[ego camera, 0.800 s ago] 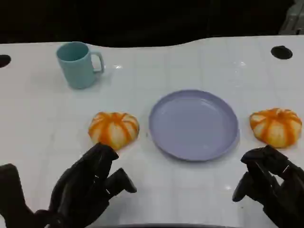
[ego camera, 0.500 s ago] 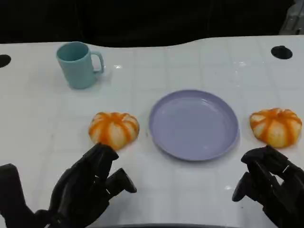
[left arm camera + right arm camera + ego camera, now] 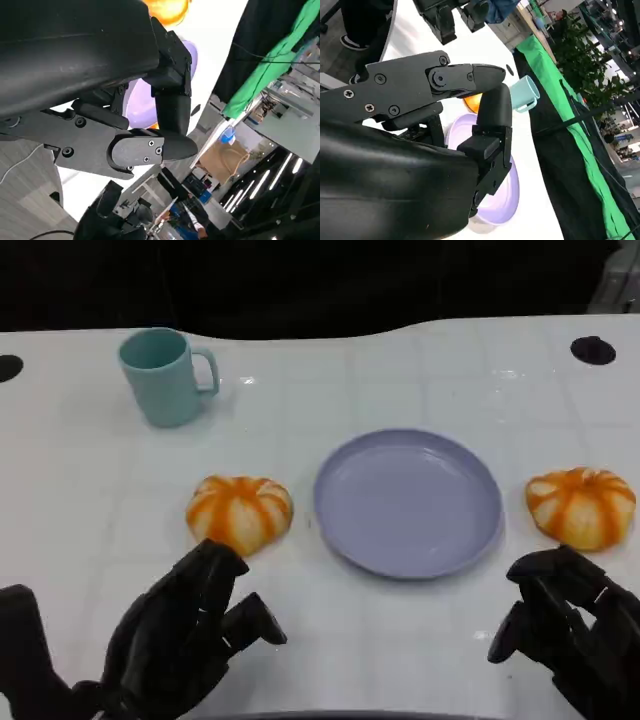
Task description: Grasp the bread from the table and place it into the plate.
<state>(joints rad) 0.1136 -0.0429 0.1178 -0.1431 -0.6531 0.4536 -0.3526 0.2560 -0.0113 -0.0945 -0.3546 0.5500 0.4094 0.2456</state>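
Observation:
Two orange-and-white striped bread rolls lie on the white table, one on each side of the lilac plate [image 3: 408, 502]. The left bread [image 3: 240, 512] sits just beyond my left hand [image 3: 190, 635]. The right bread [image 3: 581, 505] sits just beyond my right hand [image 3: 565, 625]. Both hands hover low near the table's front edge, fingers loosely bent and holding nothing. The plate has nothing on it. The left wrist view shows the left bread [image 3: 167, 7] and the plate [image 3: 137, 102] past the fingers. In the right wrist view the plate [image 3: 505, 192] and the left bread [image 3: 471, 103] lie behind the fingers.
A teal mug [image 3: 165, 375] stands at the back left, also seen as the mug [image 3: 524, 94] from the right wrist. Dark round holes [image 3: 593, 350] mark the table's far corners. Bare white table lies between the hands and around the plate.

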